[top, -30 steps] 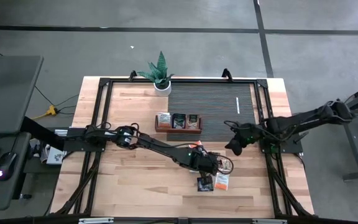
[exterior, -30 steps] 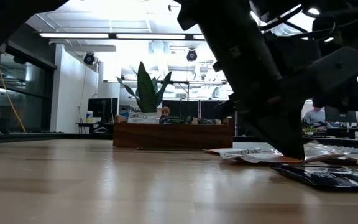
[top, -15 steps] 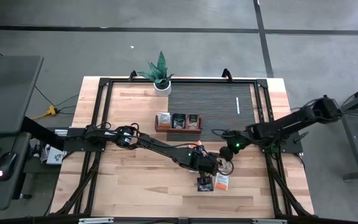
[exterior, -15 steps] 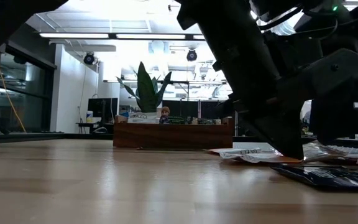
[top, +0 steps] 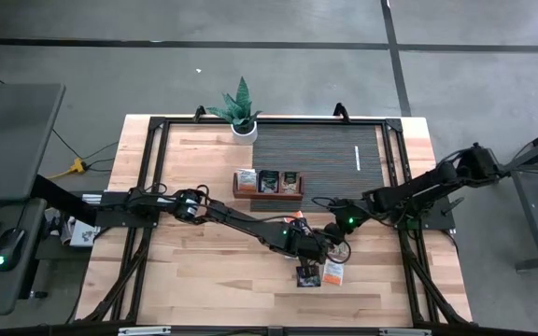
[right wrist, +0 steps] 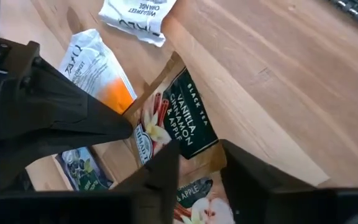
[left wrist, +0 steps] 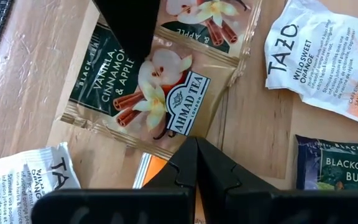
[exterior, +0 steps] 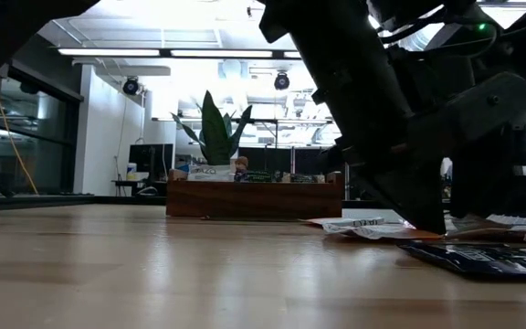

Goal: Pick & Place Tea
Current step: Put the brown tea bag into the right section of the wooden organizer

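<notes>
Nearest, the left gripper [left wrist: 196, 163] had its fingers pressed together on the edge of an orange sachet [left wrist: 149, 168], just in front of the vanilla sachet [left wrist: 148, 93]. Beside it lay more tea [top: 320, 272]. Over the vanilla sachet's far edge, the right gripper [right wrist: 199, 163] hovered with fingers parted. Well beyond stood the tray [top: 267, 192] with three sachets upright in it.
</notes>
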Available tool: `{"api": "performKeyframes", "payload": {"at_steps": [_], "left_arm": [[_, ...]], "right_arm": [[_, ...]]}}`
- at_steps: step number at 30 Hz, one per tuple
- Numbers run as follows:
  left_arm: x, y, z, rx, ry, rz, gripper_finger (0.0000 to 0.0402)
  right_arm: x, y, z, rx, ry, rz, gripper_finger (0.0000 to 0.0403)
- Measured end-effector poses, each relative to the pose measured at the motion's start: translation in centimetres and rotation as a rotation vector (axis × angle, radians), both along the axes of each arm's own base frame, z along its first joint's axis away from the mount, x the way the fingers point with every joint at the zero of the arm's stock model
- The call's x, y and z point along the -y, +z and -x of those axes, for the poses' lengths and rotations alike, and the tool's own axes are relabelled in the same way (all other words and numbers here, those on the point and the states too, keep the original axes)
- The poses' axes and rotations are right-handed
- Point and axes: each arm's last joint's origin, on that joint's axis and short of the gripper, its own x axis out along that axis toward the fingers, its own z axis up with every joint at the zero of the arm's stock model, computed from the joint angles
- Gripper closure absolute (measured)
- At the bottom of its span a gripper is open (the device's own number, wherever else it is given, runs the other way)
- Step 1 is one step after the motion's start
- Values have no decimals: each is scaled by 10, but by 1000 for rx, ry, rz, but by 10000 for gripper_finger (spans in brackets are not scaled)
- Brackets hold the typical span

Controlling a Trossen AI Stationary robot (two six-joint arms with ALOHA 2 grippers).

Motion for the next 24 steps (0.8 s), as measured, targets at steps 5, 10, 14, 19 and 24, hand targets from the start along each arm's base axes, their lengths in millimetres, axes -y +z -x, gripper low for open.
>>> {"api": "performKeyframes", "payload": {"at_steps": [5,10,14,19,24], "left_arm": [[0,0,0,-2,-2,5,402],[0,0,0,-6,-8,20,401],[-1,4,0,-2,-20,19,385],[-6,23,2,16,-40,-15,334],[-15,45,6,26,-62,-25,274]], "right_arm": [[1,0,0,5,-2,4,390],[1,0,0,3,-1,2,398],[1,0,0,2,2,3,400],[1,0,0,-3,7,14,401],[2,-1,1,-5,9,25,402]]}}
